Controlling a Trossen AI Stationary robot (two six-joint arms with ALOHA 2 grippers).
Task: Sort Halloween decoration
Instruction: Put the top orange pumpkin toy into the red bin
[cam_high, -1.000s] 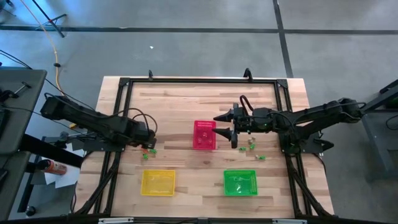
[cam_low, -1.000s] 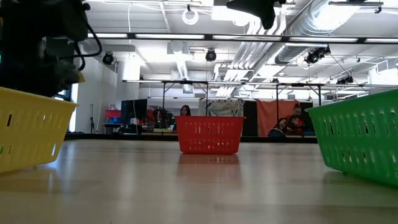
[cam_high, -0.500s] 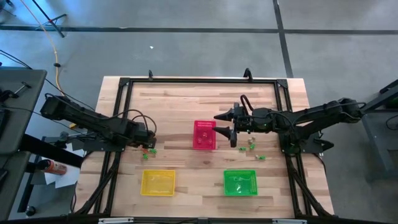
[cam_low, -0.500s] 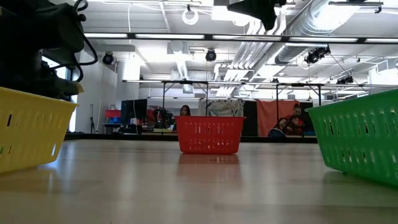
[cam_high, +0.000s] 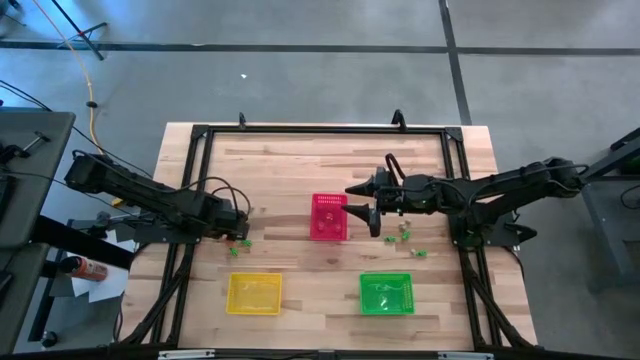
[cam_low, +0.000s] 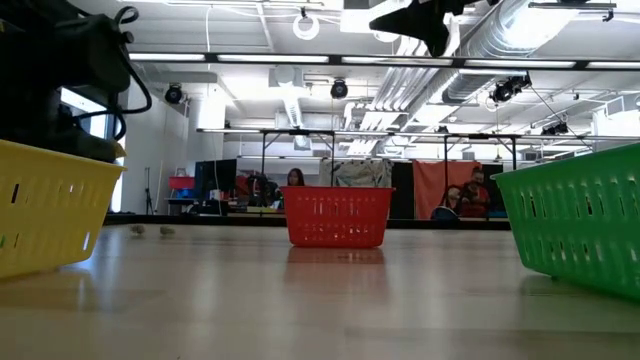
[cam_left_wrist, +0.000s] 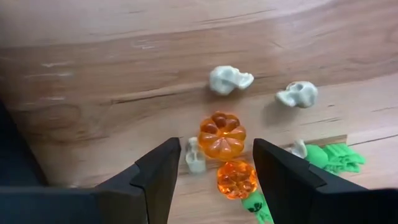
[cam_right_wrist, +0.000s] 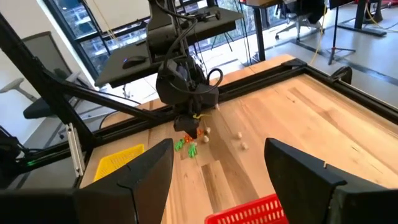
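The left gripper (cam_left_wrist: 211, 163) is lowered close over a cluster of small Halloween trinkets (cam_left_wrist: 222, 135) on the left part of the pale wooden plank surface (cam_high: 290, 160), fingers (cam_left_wrist: 155, 174) about half open and empty, so that a translucent orange pumpkin bead (cam_left_wrist: 222, 134) and a small whitish skull piece (cam_left_wrist: 195, 155) lie between them; this stance suits a pick of one item from the pile. A second orange pumpkin bead (cam_left_wrist: 237, 179) touches the first, and a green piece (cam_left_wrist: 337, 155) lies just beside the far finger, so a closing stroke could, in judgement, catch more than one item. Two further pale skull trinkets (cam_left_wrist: 230, 79) lie apart from the cluster, farther out on the boards. The right gripper (cam_high: 372, 208) hangs above the surface beside the pink-red mesh basket (cam_high: 328, 217), fingers (cam_right_wrist: 134, 171) partly apart and holding nothing; a second group of green and pale trinkets (cam_high: 408, 238) lies near it. The yellow mesh basket (cam_high: 254, 293) and green mesh basket (cam_high: 386, 293) stand at the near edge, each within reach of one arm, presumably so that each colour has its own bin. Sorting appears to be at an early stage, as most trinkets are on the boards
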